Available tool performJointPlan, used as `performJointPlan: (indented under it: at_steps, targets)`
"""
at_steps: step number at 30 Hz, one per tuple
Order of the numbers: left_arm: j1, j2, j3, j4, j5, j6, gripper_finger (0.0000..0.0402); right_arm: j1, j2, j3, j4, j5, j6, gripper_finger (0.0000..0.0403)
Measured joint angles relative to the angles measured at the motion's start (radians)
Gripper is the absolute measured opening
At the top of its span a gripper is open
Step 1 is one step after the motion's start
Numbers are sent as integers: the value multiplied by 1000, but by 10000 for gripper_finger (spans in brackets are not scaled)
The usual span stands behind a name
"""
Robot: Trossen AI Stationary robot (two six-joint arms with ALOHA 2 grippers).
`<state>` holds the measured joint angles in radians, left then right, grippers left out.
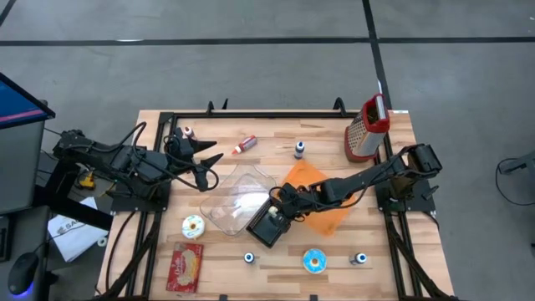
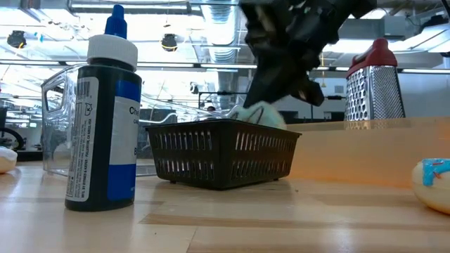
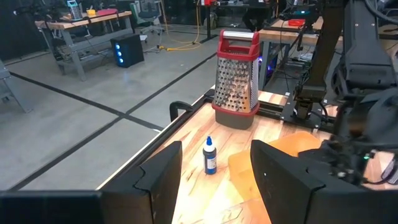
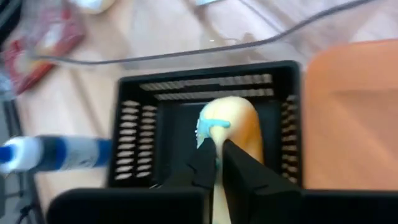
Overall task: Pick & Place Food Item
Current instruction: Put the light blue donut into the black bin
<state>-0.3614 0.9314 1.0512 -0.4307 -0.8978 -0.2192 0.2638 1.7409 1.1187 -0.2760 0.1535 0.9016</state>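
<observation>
You are working the placing step: on the worktop [image 1: 326,247], the black basket [image 1: 266,226] is sitting at seven o'clock from the orange mat [image 1: 313,201]. Your right end effector [image 4: 216,149] is clenched over the frosted donut [image 4: 230,127] inside that basket. Next you'll likely be lifting clear. Your left end effector [image 3: 214,180] is waiting released at nine o'clock

I am running a pair of matte black, jointed arms, each showing dark cables looping along its links and black bracket mounts at its base. The left end effector [image 3: 214,180] is showing two broad, flat black fingers [image 3: 163,180]; the right end effector [image 4: 216,155] is showing slim, tapering black ones.
</observation>
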Motion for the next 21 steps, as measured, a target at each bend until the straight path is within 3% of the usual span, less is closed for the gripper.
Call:
performJointPlan:
  at_steps: [6,21]
  targets:
    - [0,0,0,-19,3,-25,186,14,-14,21,48,-47,-5,16]
    - [0,0,0,-49,2,-55,186,7,55,15,47,-38,-19,10]
